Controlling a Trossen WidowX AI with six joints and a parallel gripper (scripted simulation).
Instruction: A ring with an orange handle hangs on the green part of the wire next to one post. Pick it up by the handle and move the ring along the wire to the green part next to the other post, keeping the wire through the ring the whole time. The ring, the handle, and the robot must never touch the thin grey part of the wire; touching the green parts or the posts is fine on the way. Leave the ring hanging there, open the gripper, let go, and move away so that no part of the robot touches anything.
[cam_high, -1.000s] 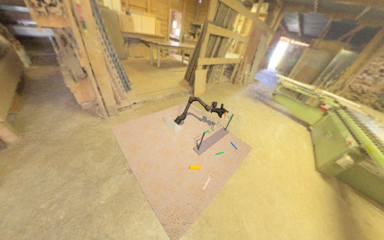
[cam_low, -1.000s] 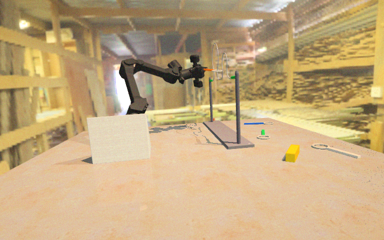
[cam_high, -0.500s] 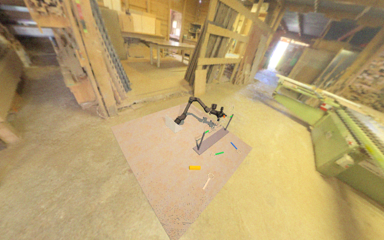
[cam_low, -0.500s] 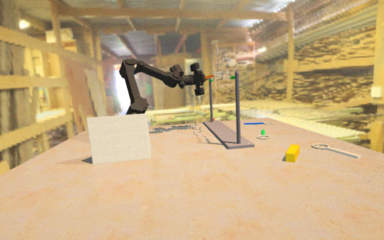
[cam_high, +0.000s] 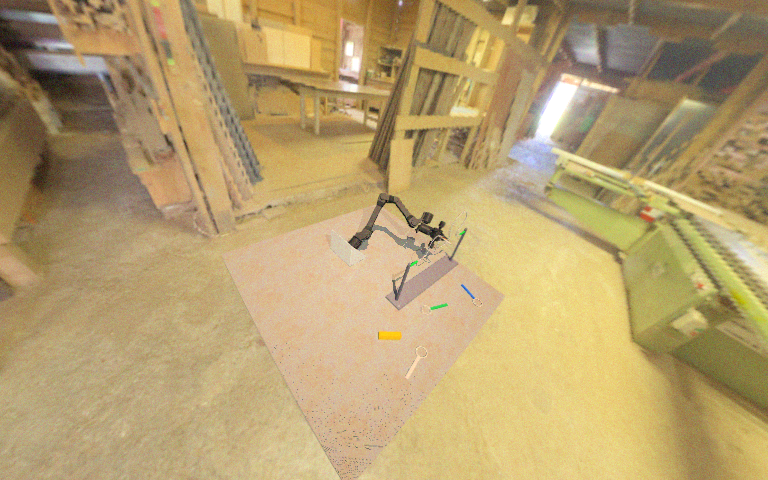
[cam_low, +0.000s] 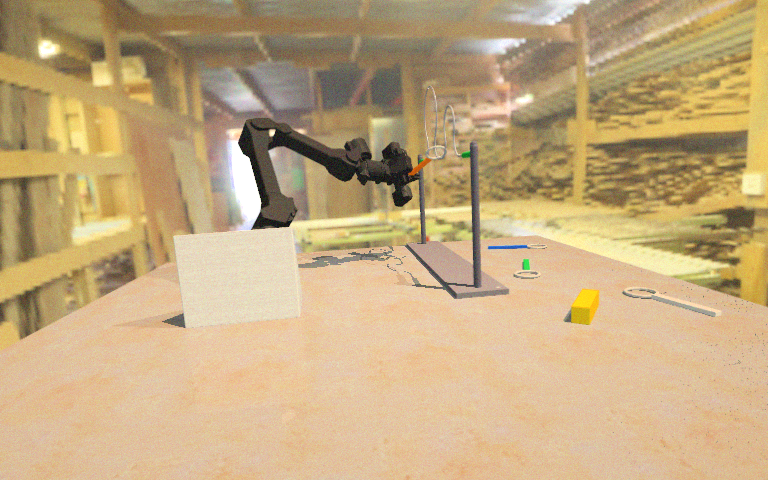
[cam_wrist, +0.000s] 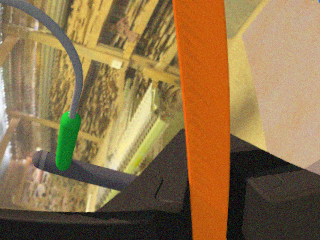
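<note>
My gripper (cam_high: 443, 238) (cam_low: 412, 174) (cam_wrist: 198, 139) is shut on the orange handle (cam_low: 419, 166) (cam_wrist: 205, 100), which slopes up to the pale ring (cam_low: 445, 151). The ring is around the grey wire (cam_low: 425, 116) (cam_wrist: 79, 75) at the low stretch between its loops in the exterior view. I cannot tell if they touch. One green part (cam_high: 414, 263) (cam_low: 466, 154) is by the near post (cam_high: 402, 283) (cam_low: 475, 215). The other green part (cam_high: 462, 232) is by the far post (cam_high: 457, 247) (cam_low: 421, 203). The ring is out of the wrist view.
The posts stand on a grey base (cam_high: 424, 280) (cam_low: 438, 259). Beyond it lie a blue-handled ring (cam_high: 467, 291) (cam_low: 506, 247), a green-handled ring (cam_high: 438, 306) (cam_low: 526, 264), a yellow block (cam_high: 389, 335) (cam_low: 585, 307) and a pale ring-ended stick (cam_high: 412, 366) (cam_low: 685, 303). A white panel (cam_high: 342, 249) (cam_low: 237, 277) stands near the arm's base.
</note>
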